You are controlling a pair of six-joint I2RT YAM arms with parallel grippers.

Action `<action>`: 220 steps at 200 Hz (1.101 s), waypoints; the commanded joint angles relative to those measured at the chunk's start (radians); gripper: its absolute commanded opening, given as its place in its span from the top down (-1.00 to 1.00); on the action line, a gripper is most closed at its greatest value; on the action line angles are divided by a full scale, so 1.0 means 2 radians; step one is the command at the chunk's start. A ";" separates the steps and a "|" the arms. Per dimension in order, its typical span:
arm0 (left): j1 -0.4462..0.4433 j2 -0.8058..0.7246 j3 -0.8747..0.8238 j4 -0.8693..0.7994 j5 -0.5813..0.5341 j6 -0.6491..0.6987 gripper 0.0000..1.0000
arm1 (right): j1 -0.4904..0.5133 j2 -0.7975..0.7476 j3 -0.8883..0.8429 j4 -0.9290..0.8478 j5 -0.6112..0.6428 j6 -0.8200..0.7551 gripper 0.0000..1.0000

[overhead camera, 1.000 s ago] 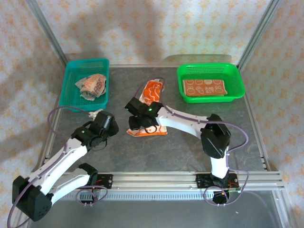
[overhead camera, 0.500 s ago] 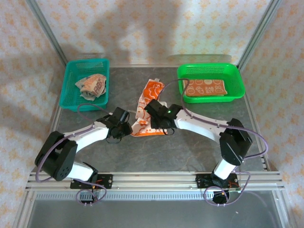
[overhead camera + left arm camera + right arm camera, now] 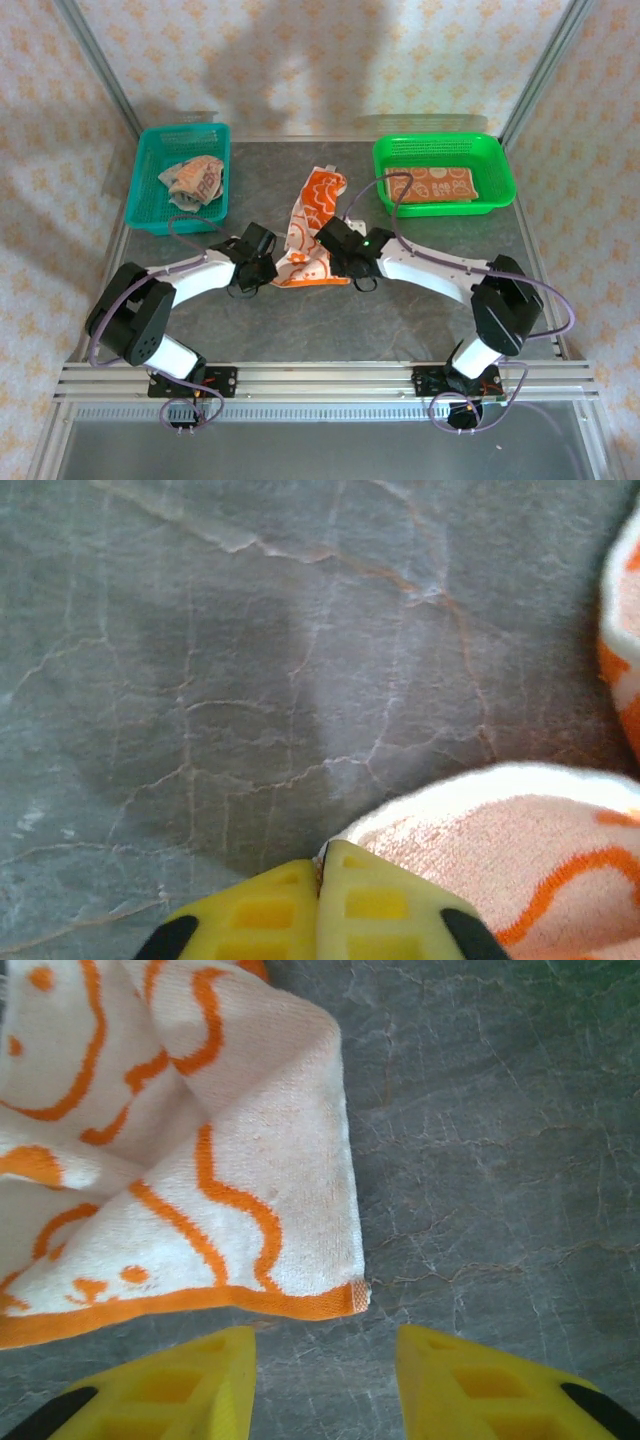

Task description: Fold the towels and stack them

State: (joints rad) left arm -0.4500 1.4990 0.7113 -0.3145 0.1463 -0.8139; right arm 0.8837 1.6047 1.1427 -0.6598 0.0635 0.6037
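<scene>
- One crumpled towel (image 3: 192, 182), cream with orange print, sits bunched in the teal basket (image 3: 145, 190) at upper left.
- The middle towel (image 3: 312, 225), orange and cream, lies rumpled and partly doubled over at frame centre on the grey table (image 3: 400, 320).
- The folded towel (image 3: 432, 186), orange with cream faces, lies as a flat rectangle in the green basket (image 3: 440, 141) at upper right.

The grey, veined counter (image 3: 400, 320) lay under the left pincer (image 3: 268, 272) and the right pincer (image 3: 338, 268). A teal mesh basket (image 3: 143, 180) stood beyond the left pincer, off to its left. A green mesh basket (image 3: 445, 143) stood beyond the right pincer, to its right. Patterned wall panels (image 3: 300, 60), perhaps wallpapered, rose behind both. A metal rail (image 3: 320, 378) ran nearer than either pincer.
</scene>
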 commanded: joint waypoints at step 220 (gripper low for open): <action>-0.015 -0.051 -0.052 0.033 -0.016 -0.037 1.00 | -0.011 0.105 -0.046 0.061 -0.014 0.017 0.29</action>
State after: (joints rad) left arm -0.4713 1.4158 0.6247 -0.2523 0.1417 -0.8707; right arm 0.8730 1.7924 1.0721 -0.5373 0.0189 0.6323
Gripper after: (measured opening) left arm 0.046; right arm 0.356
